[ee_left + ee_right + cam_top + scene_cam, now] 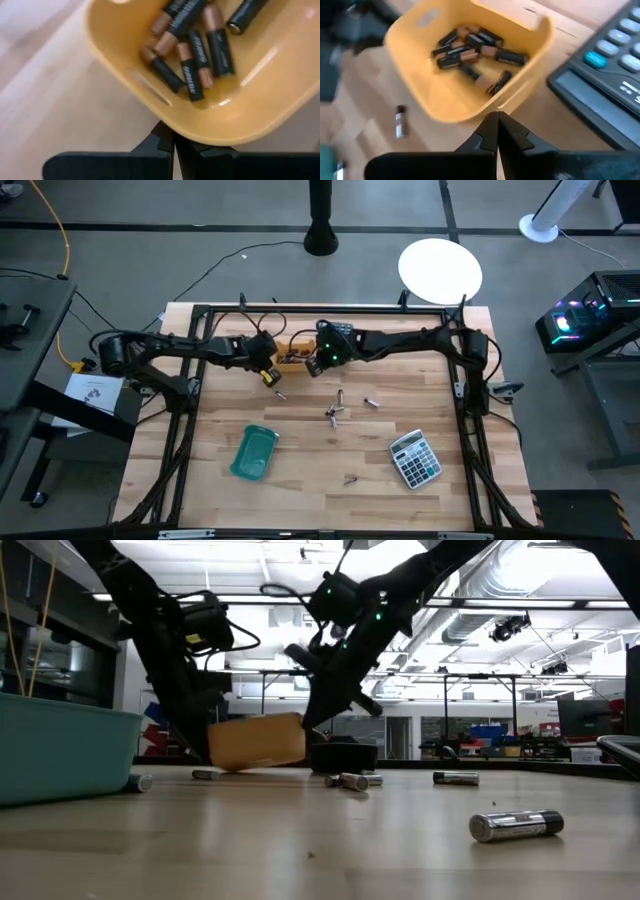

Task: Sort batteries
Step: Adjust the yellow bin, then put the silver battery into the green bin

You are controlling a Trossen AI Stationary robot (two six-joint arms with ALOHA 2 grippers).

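Note:
A yellow bin [292, 354] with several black-and-copper batteries [195, 55] in it stands tilted at the table's far middle. Its left lower corner [215, 766] is on the table and its right side is raised. My left gripper [268, 370] is shut at the bin's left side. My right gripper [315, 363] is shut at its right side. Several loose batteries [335, 415] lie on the wood at the table's middle, and one lies nearer the front [515, 825]. My left gripper has its shut fingers [165, 142] at the bin's rounded rim [210, 137], which lies over their tips and hides the place of contact. The bin is tilted, one lower corner on the table. My right gripper meets the bin's rim [492, 106] with the tips of its shut fingers [490, 127], coming slanting from above on the table's right side. The tips cover the place of contact. This side of the bin is raised off the table.
A dark calculator [605, 75] lies right behind the bin at the far edge. A grey calculator [415, 458] lies at the front right. A teal bin [254, 452] stands at the front left. Bare wood lies between them.

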